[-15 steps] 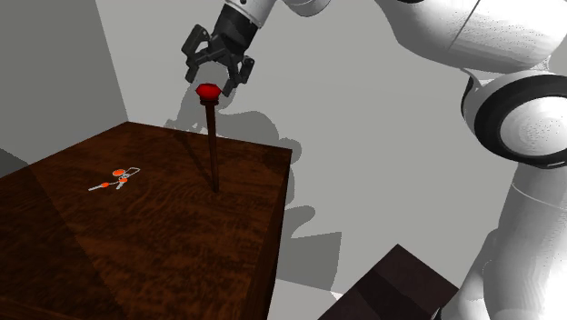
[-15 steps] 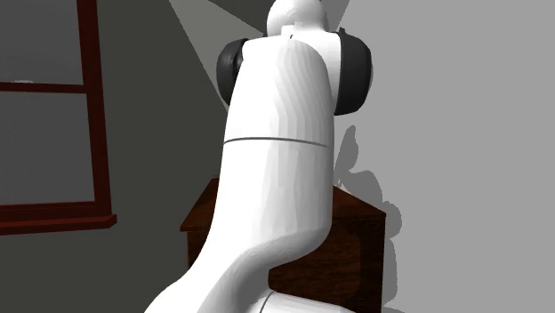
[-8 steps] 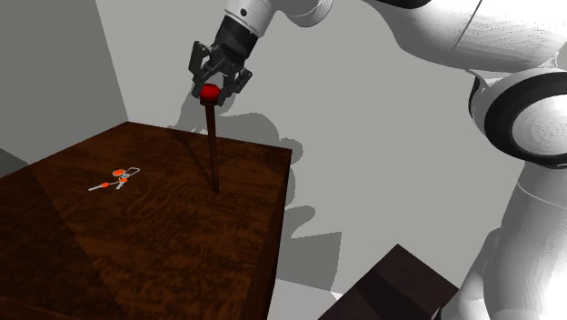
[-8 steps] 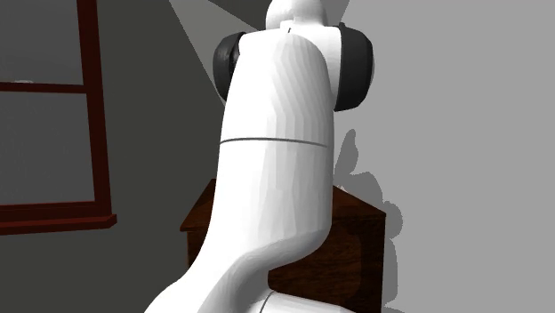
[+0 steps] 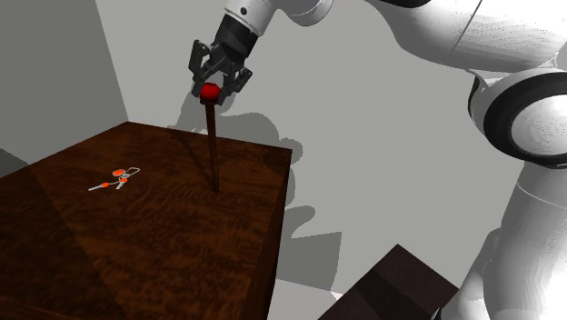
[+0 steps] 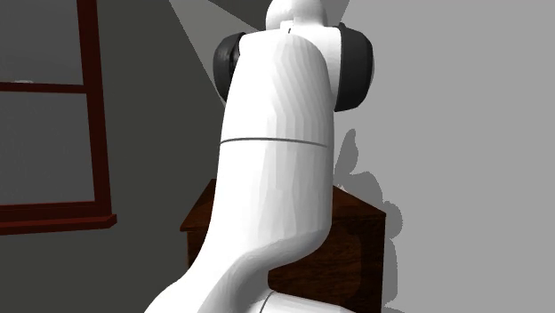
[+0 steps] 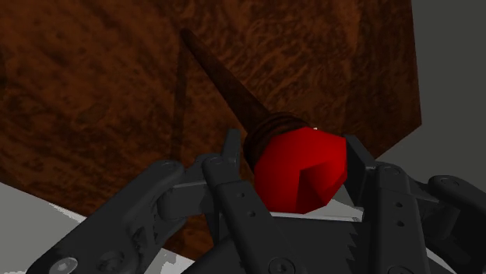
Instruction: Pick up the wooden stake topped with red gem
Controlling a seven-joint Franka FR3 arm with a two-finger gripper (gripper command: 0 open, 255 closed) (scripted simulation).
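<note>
Shoulder view: dark wood table [image 5: 136, 236] against grey walls, one stake [image 5: 214, 145] near-upright, tip down on the tabletop, one red gem [image 5: 211, 91] on top, clamped in the gripper [image 5: 213, 90]; one small orange item [image 5: 116, 176] well apart. Second exterior view: white arm [image 6: 276, 178] in front of the table, one window frame [image 6: 93, 107] beside. Wrist view: fingers [image 7: 231, 156] well apart, pressed on both sides of the gem, shaft running away to the tabletop.

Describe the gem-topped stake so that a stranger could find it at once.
Start at the dark wooden table in the shoulder view and look towards its far side. A thin dark stake stands there nearly upright, tip down, its red gem clasped in the black claw. Its neighbour, a small orange and silver trinket, lies flat on the tabletop; the stake alone rises tall.
</note>
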